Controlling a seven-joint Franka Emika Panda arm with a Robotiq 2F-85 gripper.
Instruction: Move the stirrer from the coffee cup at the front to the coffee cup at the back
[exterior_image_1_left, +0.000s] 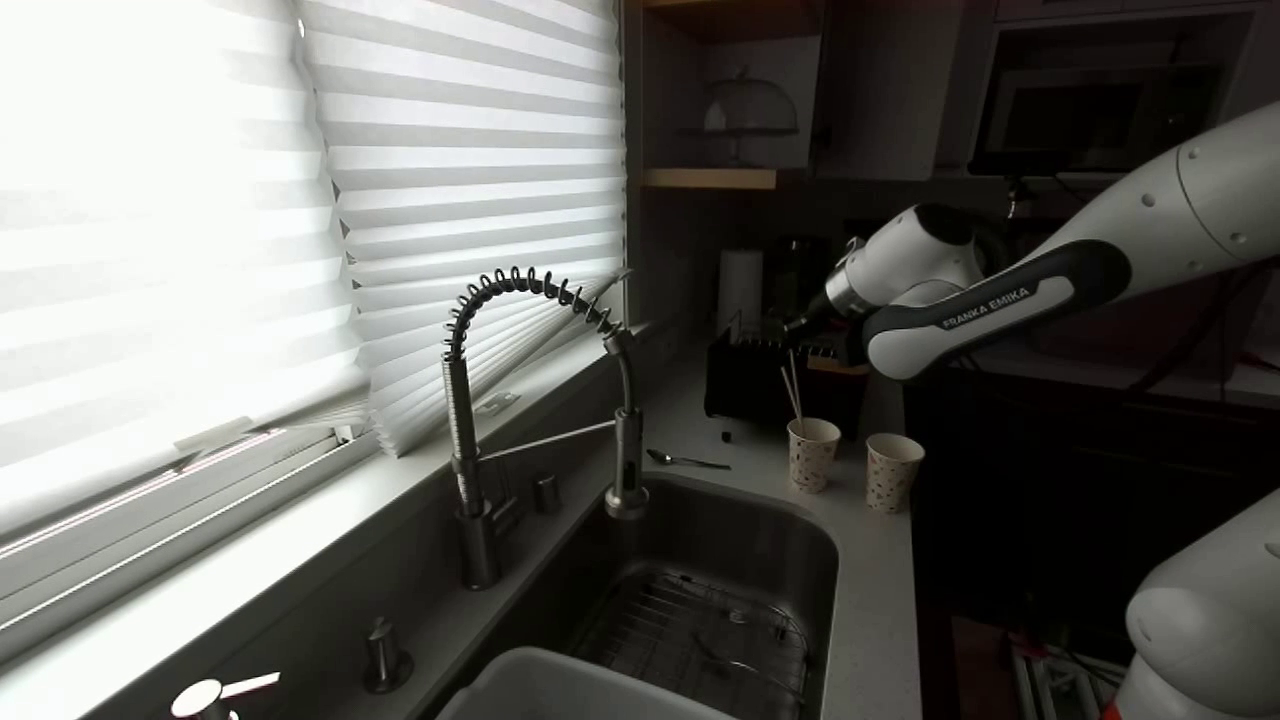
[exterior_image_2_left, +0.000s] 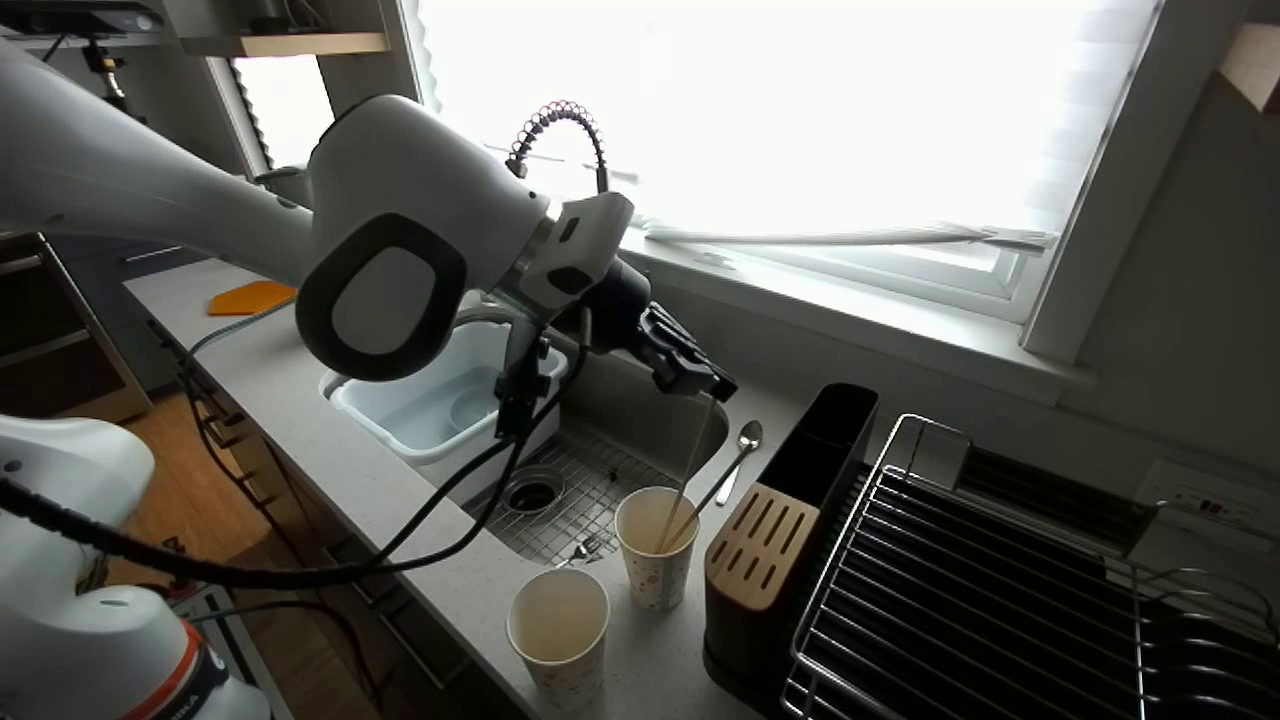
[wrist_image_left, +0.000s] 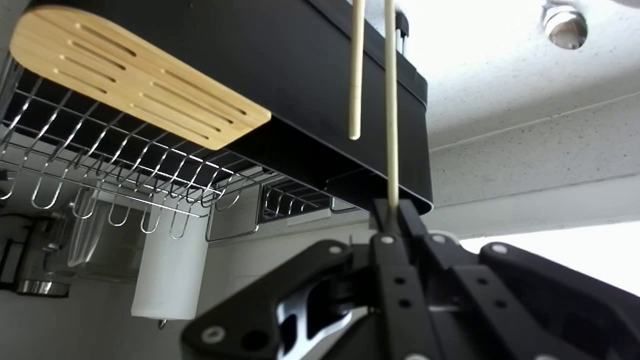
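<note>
Wrist view: blurred fingers (wrist_image_left: 413, 220) seem to pinch the stirrer (wrist_image_left: 391, 115), likely light and stiff, sensibly by its upper end.

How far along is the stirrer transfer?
Looks done: the stirrer has its lower end inside the back cup, with a second stick; none visible in the front cup.
In hand: the gripper pinches the stirrer's top end.
Left, probably: release, back off.

I see the white arm (exterior_image_1_left: 1150, 220) stretched out, its wrist (exterior_image_2_left: 425, 170) bent, the black hand (wrist_image_left: 394, 210) slanting downward, its two fingers (wrist_image_left: 414, 223) pinched close together.
</note>
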